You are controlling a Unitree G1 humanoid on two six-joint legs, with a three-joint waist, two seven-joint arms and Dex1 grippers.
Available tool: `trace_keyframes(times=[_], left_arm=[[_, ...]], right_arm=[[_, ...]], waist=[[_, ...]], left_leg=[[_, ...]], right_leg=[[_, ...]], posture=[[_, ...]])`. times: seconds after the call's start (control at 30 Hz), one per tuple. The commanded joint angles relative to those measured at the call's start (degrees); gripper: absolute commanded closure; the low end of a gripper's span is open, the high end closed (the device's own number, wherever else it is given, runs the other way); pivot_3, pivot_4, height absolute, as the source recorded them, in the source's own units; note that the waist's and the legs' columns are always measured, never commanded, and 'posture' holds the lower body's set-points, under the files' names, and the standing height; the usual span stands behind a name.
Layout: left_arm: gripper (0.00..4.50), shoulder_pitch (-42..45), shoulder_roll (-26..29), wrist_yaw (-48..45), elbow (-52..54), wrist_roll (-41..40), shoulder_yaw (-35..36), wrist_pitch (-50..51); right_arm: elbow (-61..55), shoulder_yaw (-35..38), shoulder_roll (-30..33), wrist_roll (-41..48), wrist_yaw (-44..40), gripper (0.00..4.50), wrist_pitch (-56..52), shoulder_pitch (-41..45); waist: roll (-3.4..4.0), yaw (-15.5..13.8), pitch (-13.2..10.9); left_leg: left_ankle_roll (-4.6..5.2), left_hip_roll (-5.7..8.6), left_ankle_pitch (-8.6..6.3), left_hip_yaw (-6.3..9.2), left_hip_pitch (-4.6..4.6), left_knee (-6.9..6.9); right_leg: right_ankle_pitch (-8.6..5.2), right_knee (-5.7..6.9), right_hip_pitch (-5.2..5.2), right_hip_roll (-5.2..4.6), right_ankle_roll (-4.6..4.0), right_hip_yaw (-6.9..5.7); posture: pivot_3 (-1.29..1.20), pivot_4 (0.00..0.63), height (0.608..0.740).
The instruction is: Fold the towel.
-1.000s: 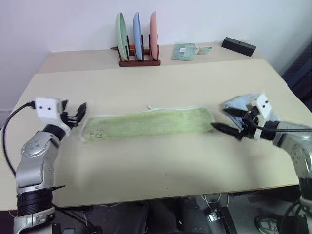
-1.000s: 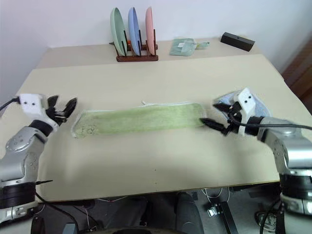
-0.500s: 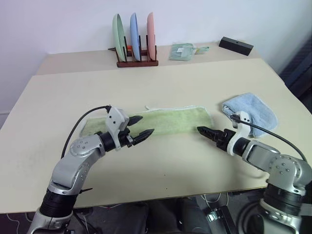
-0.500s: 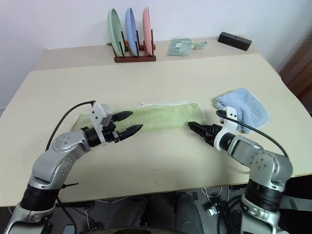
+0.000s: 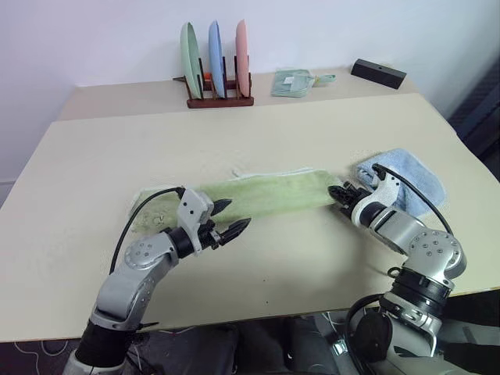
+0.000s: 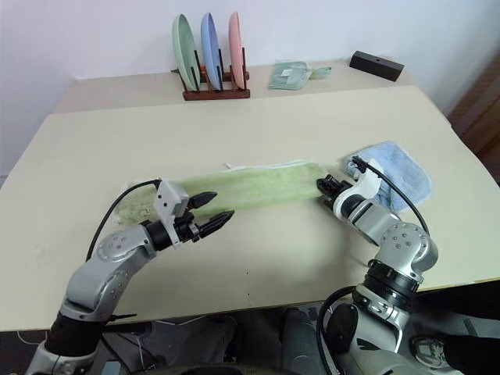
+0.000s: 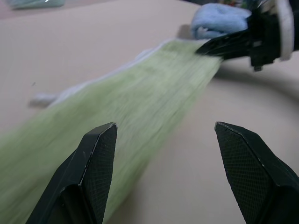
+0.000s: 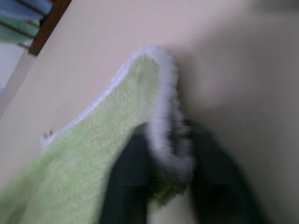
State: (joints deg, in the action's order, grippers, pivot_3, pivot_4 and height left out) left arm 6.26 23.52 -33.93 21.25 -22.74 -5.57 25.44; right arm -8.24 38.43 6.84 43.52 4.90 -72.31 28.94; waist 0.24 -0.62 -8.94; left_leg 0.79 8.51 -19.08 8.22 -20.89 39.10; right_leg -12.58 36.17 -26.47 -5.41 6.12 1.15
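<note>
Beige desk (image 5: 258, 133) carries everything. The towel (image 5: 266, 194), light green with white edging, lies as a long strip across the middle of the desk, well in front of the plate rack (image 5: 221, 74) at the far edge. Light blue towel (image 5: 412, 178) lies bunched just beside the green towel's right end. Rack holds three upright plates, green, blue and pink. Small mint-green dustpan sits near the rack, on its right, and a black box (image 5: 379, 73) further right of that. My right pincer (image 5: 341, 194) is clamped on the towel's right end, white edging pinched between its fingers. My left pincer (image 5: 231, 219) is spread open, holding nothing, hovering at the towel's near edge, left of its middle, pointing toward the right end.
</note>
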Motion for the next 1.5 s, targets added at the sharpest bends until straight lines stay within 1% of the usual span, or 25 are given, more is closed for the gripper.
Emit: trace_keyframes(times=[0.03,0.07,0.1,0.17,0.27,0.3,0.37,0.43,0.5,0.6,0.7,0.77,0.9,1.0,1.03,1.13,1.23,1.3,1.33,1.37,1.43,1.5], left_arm=[[1.08,-0.6,-0.6,1.5,1.8,0.7,2.0,-2.1],[1.08,-0.7,-0.8,2.0,1.1,0.7,2.7,-2.5],[1.08,-0.7,-0.9,2.4,0.2,0.7,3.5,-2.8],[1.08,-0.7,-0.8,2.6,-1.0,1.0,4.5,-3.4],[1.08,-0.4,-0.4,2.2,-2.0,1.6,5.3,-4.5],[1.08,-0.3,-0.3,2.1,-2.3,1.7,5.4,-4.7],[1.08,0.1,-0.4,2.1,-2.7,1.8,5.5,-4.9],[1.08,0.4,-0.5,2.3,-2.9,2.0,5.4,-5.0],[1.08,0.7,-0.8,2.6,-3.0,2.3,5.3,-5.1],[1.08,0.9,-1.4,3.4,-2.8,2.8,5.1,-5.1],[1.08,0.5,-1.8,4.1,-2.0,3.0,5.0,-4.9],[1.08,-0.1,-2.0,4.5,-1.4,3.0,5.1,-4.7],[1.08,-0.9,-1.9,5.1,-0.5,2.8,5.4,-4.3],[1.08,-1.4,-1.9,5.3,-0.2,2.6,5.5,-4.1],[1.08,-1.4,-1.9,5.4,-0.1,2.5,5.5,-4.0],[1.08,-1.4,-1.8,5.6,0.0,2.3,5.8,-3.7],[1.08,-1.6,-1.7,6.0,0.2,1.4,7.0,-3.0],[1.08,-1.9,-1.7,6.2,0.5,0.9,7.5,-2.6],[1.08,-2.1,-1.8,6.5,0.8,0.5,7.9,-2.0],[1.08,-2.6,-2.0,6.9,1.4,0.0,8.4,-1.4],[1.08,-4.3,-2.4,7.9,3.5,-1.8,9.5,0.6],[1.08,-5.8,-2.7,8.8,5.4,-2.7,9.9,2.1]], right_arm=[[-4.4,-1.0,4.8,0.6,-1.3,4.46,1.3,0.7],[-5.9,-3.8,9.1,-0.4,-4.3,4.46,1.9,-0.2],[-7.8,-7.9,14.5,-2.1,-9.0,4.46,3.9,-1.7],[-9.7,-14.9,23.1,-5.2,-16.5,4.46,8.5,-4.0],[-9.5,-22.9,31.8,-9.7,-24.5,4.46,15.3,-4.0],[-9.6,-25.8,33.9,-11.2,-27.0,4.46,17.6,-3.7],[-11.4,-33.8,37.5,-14.6,-34.0,4.46,22.9,-3.2],[-12.3,-41.4,38.5,-17.8,-38.8,4.46,26.7,-1.6],[-10.8,-48.5,37.1,-22.2,-40.9,4.46,30.2,0.7],[-6.0,-55.1,31.5,-27.4,-40.0,4.46,33.0,4.2],[-3.0,-59.9,28.6,-32.4,-39.9,4.46,35.2,5.0],[-1.8,-60.5,27.7,-34.2,-39.6,4.46,35.1,5.0],[-4.0,-58.5,27.8,-32.1,-43.3,4.46,33.3,3.8],[-8.2,-55.9,30.7,-29.3,-48.9,3.62,34.7,1.4],[-9.5,-54.5,31.2,-28.3,-49.9,3.19,35.1,0.7],[-12.1,-50.4,32.3,-25.9,-52.2,1.70,36.4,-0.9],[-14.3,-45.0,34.5,-22.1,-56.4,1.70,39.1,-3.8],[-14.1,-43.2,34.4,-20.7,-57.2,1.70,39.7,-4.6],[-12.4,-41.9,33.1,-20.1,-56.0,1.70,39.4,-3.8],[-8.2,-40.3,30.2,-20.4,-51.8,1.95,38.2,-1.3],[1.0,-40.4,25.0,-23.8,-45.8,2.52,40.0,3.1],[7.1,-42.3,21.9,-26.9,-44.1,3.56,43.1,4.6]], waist=[[0.00,-0.1,0.0],[0.00,-0.1,0.0],[0.03,-0.3,0.0],[0.03,-0.2,0.0],[0.00,0.4,0.0],[0.00,0.4,0.0],[0.00,0.4,0.0],[0.00,0.3,0.0],[-0.01,0.1,0.0],[-0.05,-0.2,0.0],[-0.10,-0.4,0.0],[-0.10,-0.3,0.0],[-0.10,-0.2,0.0],[-0.10,-0.3,0.0],[-0.10,-0.3,0.0],[-0.10,-0.2,0.0],[-0.10,-0.4,0.0],[-0.11,-0.3,0.0],[-0.11,-0.2,0.0],[-0.12,0.0,0.0],[-0.15,0.4,0.1],[-0.15,0.2,0.1]], left_leg=[[0.00,0.00,0.00,0.00,0.00,0.01],[0.02,0.01,-0.01,-0.01,0.00,0.02],[0.03,0.02,-0.02,-0.01,-0.01,0.02],[0.08,0.04,-0.04,-0.02,-0.04,0.02],[0.08,-0.02,-0.04,-0.11,0.02,0.01],[0.08,-0.06,-0.04,-0.16,0.11,-0.02],[0.08,-0.10,-0.05,-0.23,0.22,-0.09],[0.08,-0.10,-0.05,-0.25,0.22,-0.09],[0.08,-0.10,-0.05,-0.26,0.21,-0.06],[0.08,-0.09,-0.05,-0.25,0.20,-0.02],[0.09,-0.06,-0.05,-0.20,0.17,0.00],[0.10,-0.03,-0.06,-0.18,0.14,0.00],[0.11,-0.03,-0.06,-0.18,0.13,-0.01],[0.11,-0.03,-0.07,-0.16,0.13,-0.01],[0.11,-0.03,-0.07,-0.16,0.13,-0.01],[0.12,-0.03,-0.07,-0.17,0.13,-0.01],[0.12,-0.04,-0.08,-0.15,0.14,-0.02],[0.13,-0.03,-0.08,-0.16,0.15,-0.01],[0.13,-0.03,-0.08,-0.16,0.17,-0.02],[0.13,-0.04,-0.08,-0.16,0.19,-0.02],[0.13,-0.08,-0.09,-0.25,0.34,-0.09],[0.12,-0.09,-0.08,-0.31,0.41,-0.13]], right_leg=[[0.00,0.00,0.01,0.00,0.00,0.00],[0.00,-0.01,0.02,-0.01,0.00,0.00],[0.00,-0.01,0.02,-0.02,0.00,0.00],[0.00,-0.05,0.01,-0.04,0.01,-0.02],[0.00,-0.05,0.02,0.01,0.01,-0.02],[0.00,-0.04,0.07,0.01,0.01,-0.01],[0.00,-0.04,0.12,0.01,0.01,0.03],[0.00,-0.05,0.12,0.01,0.01,0.04],[0.00,-0.05,0.12,0.00,0.01,0.03],[0.00,-0.07,0.13,-0.01,0.01,0.03],[0.00,-0.09,0.13,-0.03,0.01,-0.01],[0.00,-0.10,0.12,-0.05,0.01,-0.04],[0.00,-0.11,0.09,-0.03,0.02,-0.04],[0.00,-0.11,0.10,-0.04,0.01,-0.04],[0.00,-0.12,0.10,-0.04,0.02,-0.04],[0.00,-0.11,0.11,-0.03,0.02,-0.03],[0.00,-0.12,0.12,-0.04,0.02,-0.04],[0.00,-0.14,0.15,-0.03,0.02,-0.04],[0.00,-0.13,0.16,-0.03,0.02,-0.04],[0.00,-0.12,0.16,-0.02,0.02,-0.04],[0.00,-0.08,0.19,0.03,0.02,0.05],[0.00,-0.04,0.20,0.04,0.02,0.12]], posture=[[0.00,0.150,0.740],[0.00,0.150,0.740],[0.00,0.150,0.740],[0.00,0.150,0.740],[0.00,0.150,0.740],[0.00,0.150,0.740],[0.00,0.150,0.740],[0.00,0.150,0.740],[0.00,0.150,0.740],[0.00,0.150,0.740],[0.00,0.150,0.740],[0.00,0.150,0.740],[0.00,0.150,0.740],[0.00,0.150,0.740],[0.00,0.150,0.740],[0.00,0.150,0.740],[0.00,0.150,0.740],[0.00,0.150,0.740],[0.00,0.150,0.740],[0.00,0.150,0.740],[0.00,0.150,0.740],[0.00,0.150,0.740]])
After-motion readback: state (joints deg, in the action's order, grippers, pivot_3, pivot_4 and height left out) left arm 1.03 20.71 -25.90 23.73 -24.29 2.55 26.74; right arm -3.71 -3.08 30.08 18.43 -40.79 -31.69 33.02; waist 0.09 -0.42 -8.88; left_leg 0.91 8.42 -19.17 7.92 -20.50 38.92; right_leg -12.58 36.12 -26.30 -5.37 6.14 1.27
